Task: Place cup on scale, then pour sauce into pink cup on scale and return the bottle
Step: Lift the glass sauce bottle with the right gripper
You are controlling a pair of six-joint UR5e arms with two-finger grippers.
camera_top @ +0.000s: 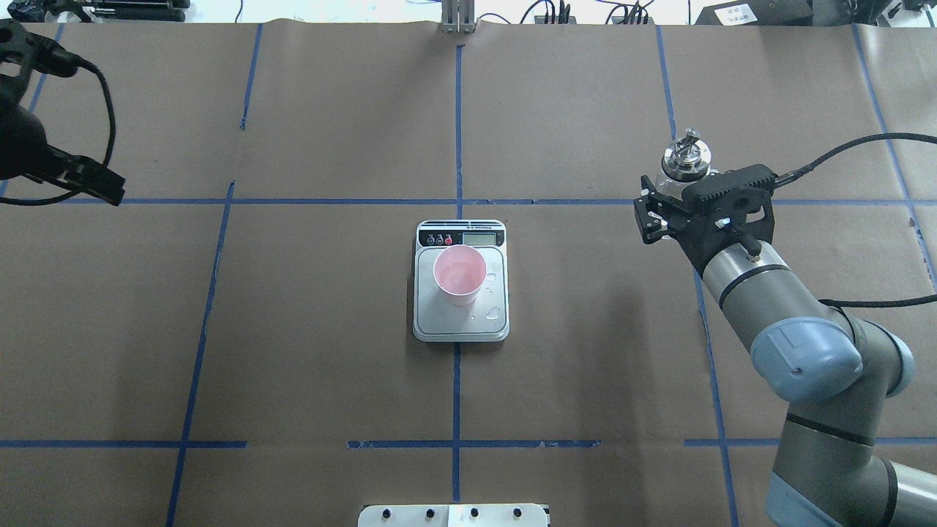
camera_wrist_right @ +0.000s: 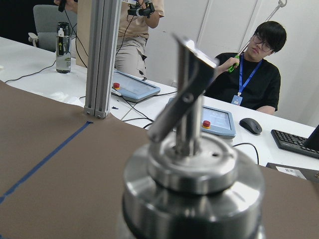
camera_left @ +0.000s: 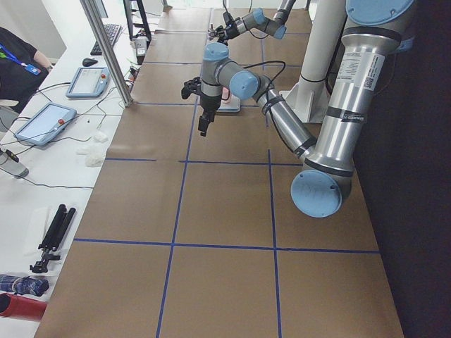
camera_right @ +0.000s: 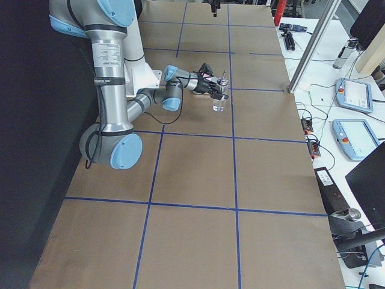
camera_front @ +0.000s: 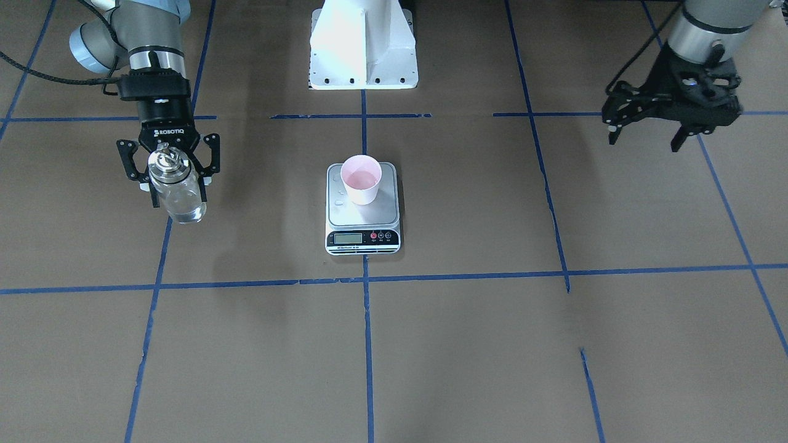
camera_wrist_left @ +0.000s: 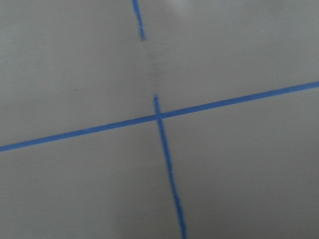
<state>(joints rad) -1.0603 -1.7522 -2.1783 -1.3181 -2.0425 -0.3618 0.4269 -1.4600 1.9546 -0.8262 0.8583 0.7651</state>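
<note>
Holding the bottle (camera_front: 181,206) upright at frame left, your right gripper (camera_front: 178,183) is clamped round it; the cup (camera_front: 361,178) sits on the scale (camera_front: 363,215) at centre. Release before the bottle's base lands flat and it may topple.

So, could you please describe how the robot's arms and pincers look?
The right arm and left arm are silver-grey tubes with pale blue joint caps and black cables. The right pincer is black with white ROBOTIQ lettering; the left pincer is black, open-framed.
</note>
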